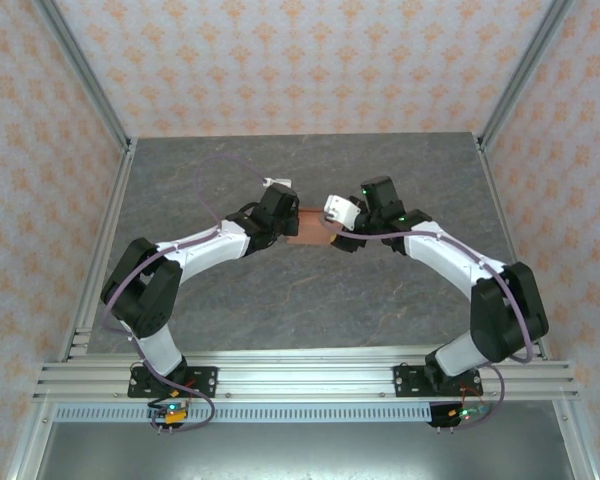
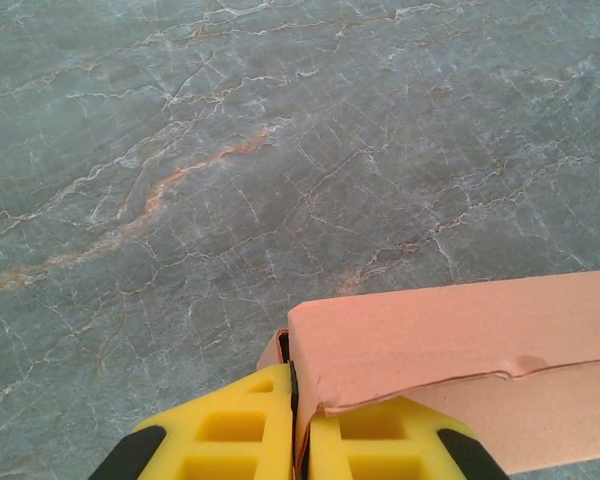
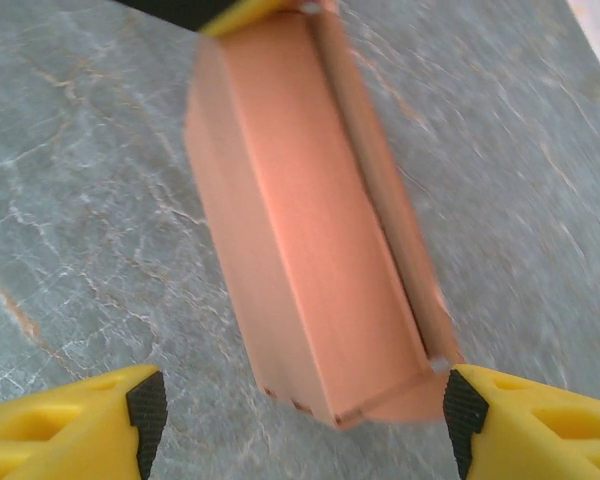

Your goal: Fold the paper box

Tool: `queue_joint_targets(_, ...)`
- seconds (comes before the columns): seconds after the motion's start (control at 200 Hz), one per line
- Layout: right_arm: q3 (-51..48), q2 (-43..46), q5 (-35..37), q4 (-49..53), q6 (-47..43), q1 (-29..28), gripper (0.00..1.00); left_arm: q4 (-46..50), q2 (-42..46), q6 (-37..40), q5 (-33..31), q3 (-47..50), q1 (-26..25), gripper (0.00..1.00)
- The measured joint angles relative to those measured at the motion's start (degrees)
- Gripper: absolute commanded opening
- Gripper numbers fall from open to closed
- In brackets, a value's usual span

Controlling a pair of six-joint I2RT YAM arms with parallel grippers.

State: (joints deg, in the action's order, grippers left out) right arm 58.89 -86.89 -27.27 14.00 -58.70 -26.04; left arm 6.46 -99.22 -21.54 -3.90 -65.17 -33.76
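Left tool clamped paper box corner over bench — right tool stood released, straddling other end.

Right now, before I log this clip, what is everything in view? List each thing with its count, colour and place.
paper box: 1, salmon-orange, mid-table between the two grippers, folded into a closed shape
table: 1, grey with marble veining, under the arms
walls: 3, pale with an orange pattern, at the back and both sides
frame rail: 1, silver metal, along the near edge, carrying the arm bases
arms: 2, white and black, reaching in from left and right
left gripper: 1, yellow fingers, shut on one end of the box
right gripper: 1, yellow fingers, open either side of the other end
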Motion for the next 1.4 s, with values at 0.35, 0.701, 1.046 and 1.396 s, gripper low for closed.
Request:
queue_joint_targets(0.35,-4.9,-4.6,-1.6,-12.4,-9.9,-0.2,0.64,-0.3,0.0,1.7,0.8,0.0,0.0,0.11)
queue_joint_targets(0.701,-9.9,3.7,-7.3,-18.7,-8.4,1.2,0.71,-0.4,-0.1,3.3,1.1,0.0,0.0,0.12)
queue_joint_targets(1.046,-8.3,-5.8,-6.6,-24.3,-9.6,1.8,0.65,-0.5,-0.1,3.6,1.1,0.0,0.0,0.13)
queue_joint_targets(1.396,-10.2,-8.3,-4.1,-30.4,-14.1,1.6,0.50,0.4,3.3,5.1,10.6,2.6,3.5,0.53)
